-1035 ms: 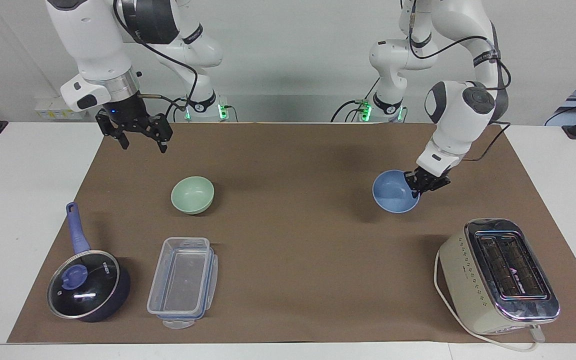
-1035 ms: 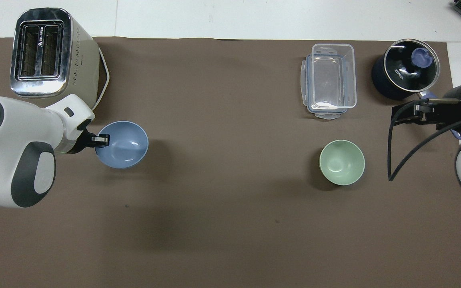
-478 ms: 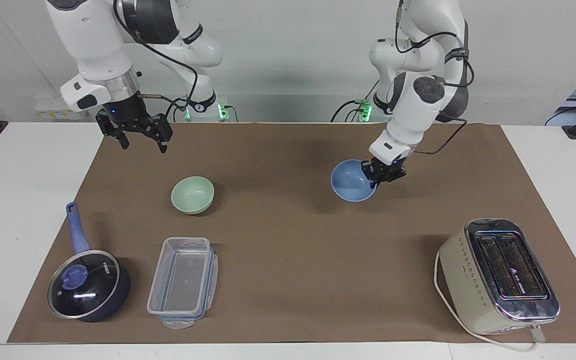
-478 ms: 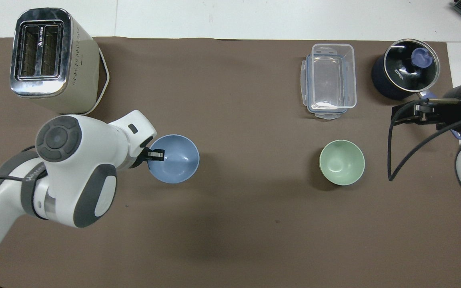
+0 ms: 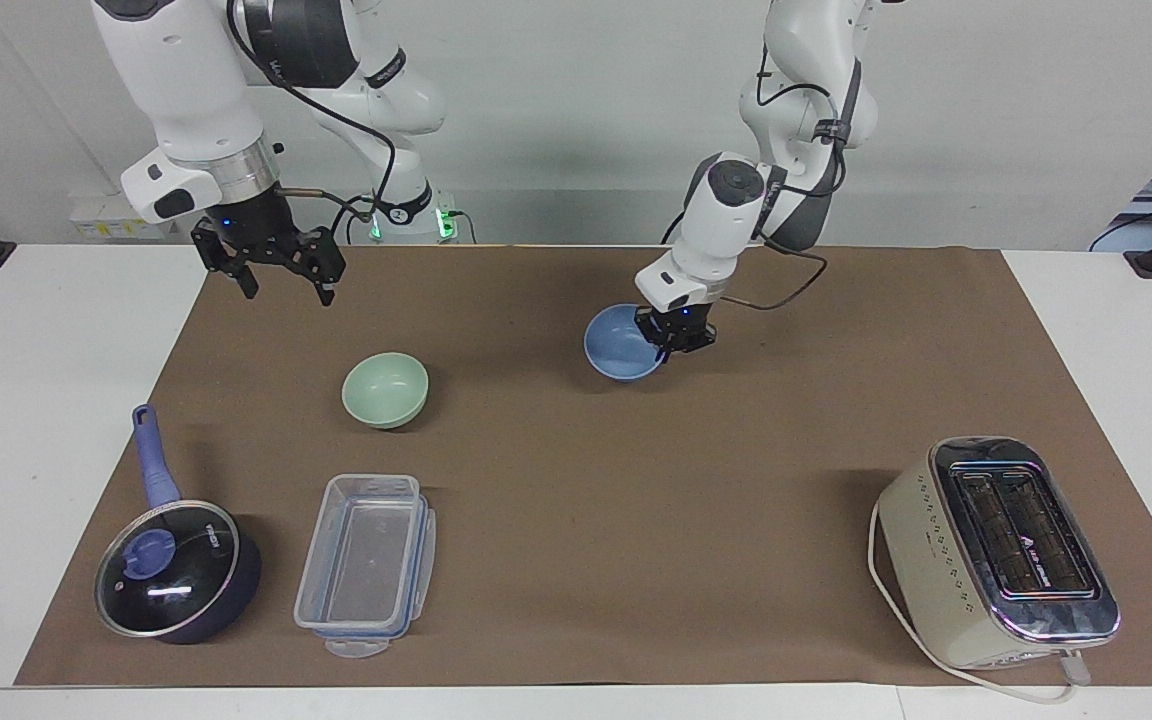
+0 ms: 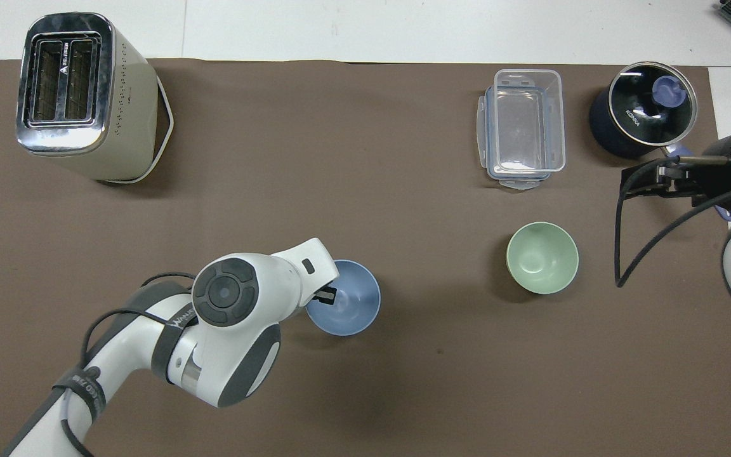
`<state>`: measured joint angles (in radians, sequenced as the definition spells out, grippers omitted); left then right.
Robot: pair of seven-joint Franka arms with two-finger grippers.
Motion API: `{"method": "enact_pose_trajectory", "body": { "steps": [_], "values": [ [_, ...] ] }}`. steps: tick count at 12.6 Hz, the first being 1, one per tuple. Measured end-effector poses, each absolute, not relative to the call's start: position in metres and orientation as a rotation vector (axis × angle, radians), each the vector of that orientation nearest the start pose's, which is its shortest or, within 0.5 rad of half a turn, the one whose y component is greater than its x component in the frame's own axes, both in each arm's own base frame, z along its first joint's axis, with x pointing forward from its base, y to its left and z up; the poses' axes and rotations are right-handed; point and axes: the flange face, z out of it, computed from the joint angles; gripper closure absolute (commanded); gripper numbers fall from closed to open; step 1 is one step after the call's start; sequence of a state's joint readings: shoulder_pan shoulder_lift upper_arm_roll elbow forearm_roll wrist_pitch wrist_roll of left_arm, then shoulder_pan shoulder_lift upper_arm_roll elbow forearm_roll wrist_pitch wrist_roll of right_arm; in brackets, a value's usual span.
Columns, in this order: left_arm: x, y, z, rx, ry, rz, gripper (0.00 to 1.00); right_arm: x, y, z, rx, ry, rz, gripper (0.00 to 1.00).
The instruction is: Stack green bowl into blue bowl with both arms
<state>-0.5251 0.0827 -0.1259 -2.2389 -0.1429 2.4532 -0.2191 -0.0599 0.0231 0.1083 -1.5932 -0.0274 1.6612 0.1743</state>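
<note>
Listing across the overhead view, from the left arm's end to the right arm's.

Toaster [image 6: 80,95]: at 10 o'clock on the brown mat [image 6: 365,393], close to the mat's edge farthest from the robots; a white cord loops beside it.

Left gripper [image 5: 674,335]: arm bent at the elbow, wrist angled down over the mat's middle, fingers clamped on the rim of the blue bowl [image 5: 623,343].

Blue bowl: held upright near the mat's centre, just short of 6 o'clock, its shadow close beneath it. Open mat lies all round it, and a bare stretch separates it from the green bowl [image 6: 542,257].

Green bowl: upright on the mat at 3 o'clock, untouched, clear mat on every side.

Clear container [image 6: 522,127]: at 1 o'clock, farther from the robots than the green bowl.

Lidded saucepan [image 6: 643,117]: at 2 o'clock beside the container, near the mat's corner.

Right gripper [image 5: 281,275]: waiting, raised over the mat's edge at the right arm's end, pointing down, fingers spread wide, holding nothing.
</note>
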Motion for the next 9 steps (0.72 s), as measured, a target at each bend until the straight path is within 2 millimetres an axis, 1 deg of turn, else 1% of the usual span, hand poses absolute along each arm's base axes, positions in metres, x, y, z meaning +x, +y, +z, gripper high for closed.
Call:
{"method": "enact_pose_trajectory", "body": {
  "steps": [1,2,3,4,5,7,9],
  "values": [
    [0.426,-0.341,0.328,-3.248,0.562,-0.138,0.12,0.569,0.024,0.609,-3.154,0.196,-0.075,0.00],
    [0.419,-0.349,0.312,-3.245,0.582,-0.137,0.00,0.569,0.024,0.609,-3.154,0.196,-0.075,0.00],
    [0.418,-0.352,0.304,-3.245,0.581,-0.132,0.00,0.569,0.024,0.609,-3.154,0.196,-0.075,0.00],
    [0.424,-0.349,0.304,-3.250,0.553,-0.135,0.00,0.569,0.024,0.609,-3.154,0.196,-0.075,0.00],
    [0.438,-0.336,0.311,-3.255,0.497,-0.125,0.00,0.569,0.024,0.609,-3.154,0.196,-0.075,0.00],
    [0.480,-0.293,0.343,-3.259,0.345,-0.040,0.00,0.569,0.024,0.609,-3.154,0.196,-0.075,0.00],
    [0.519,-0.248,0.387,-3.266,0.212,0.020,0.00,0.569,0.024,0.609,-3.154,0.196,-0.075,0.00]
  ]
}}
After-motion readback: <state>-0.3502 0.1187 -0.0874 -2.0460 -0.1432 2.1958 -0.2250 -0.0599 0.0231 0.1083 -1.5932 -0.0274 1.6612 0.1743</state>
